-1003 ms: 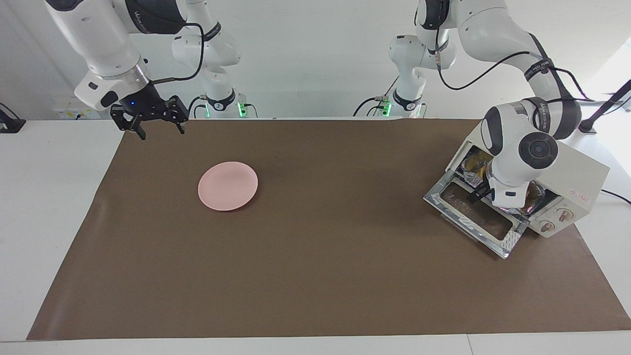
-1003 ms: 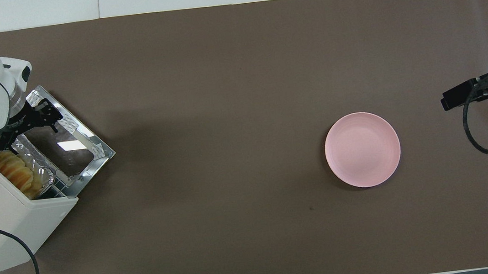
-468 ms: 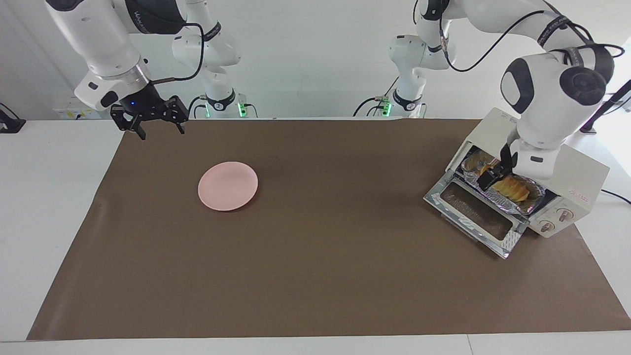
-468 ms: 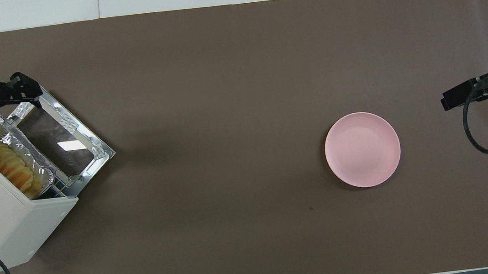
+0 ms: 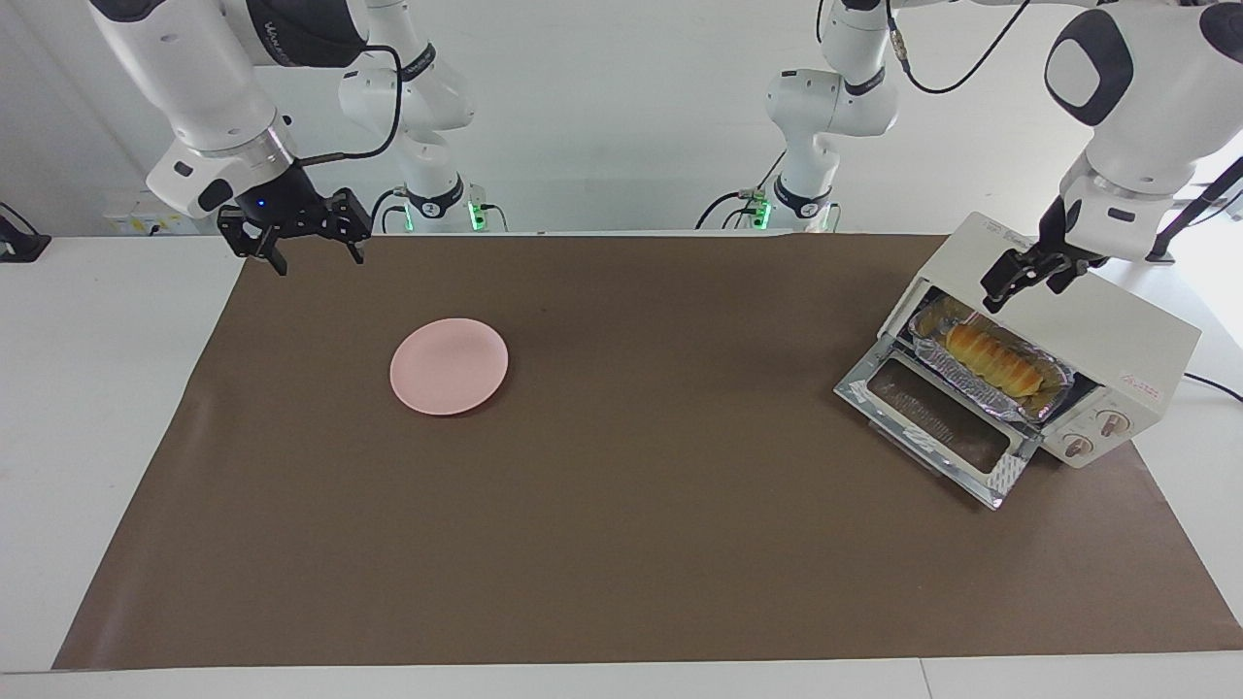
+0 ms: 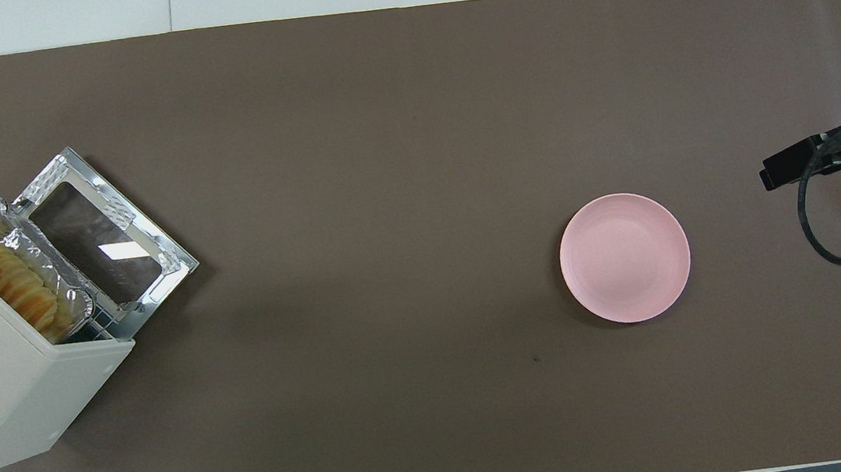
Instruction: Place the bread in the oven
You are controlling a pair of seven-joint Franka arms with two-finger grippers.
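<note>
The bread (image 5: 992, 357) lies in a crinkled foil tray (image 5: 1054, 377) inside the oven (image 5: 1117, 335), which stands at the left arm's end of the table (image 5: 97, 388) with its glass door (image 5: 932, 417) dropped flat onto the brown mat (image 5: 631, 485). The left pincer (image 5: 1027, 275) hangs in the air over the oven's top edge, just above the opening — its fingers are spread and hold nothing, clear of both bread and tray. A round pink plate (image 5: 449, 366) sits bare on the mat toward the right arm's end of the table. The right pincer (image 5: 309, 254) waits over the mat's end near its own base, well apart from the plate — jaws wide apart, nothing between them.
</note>
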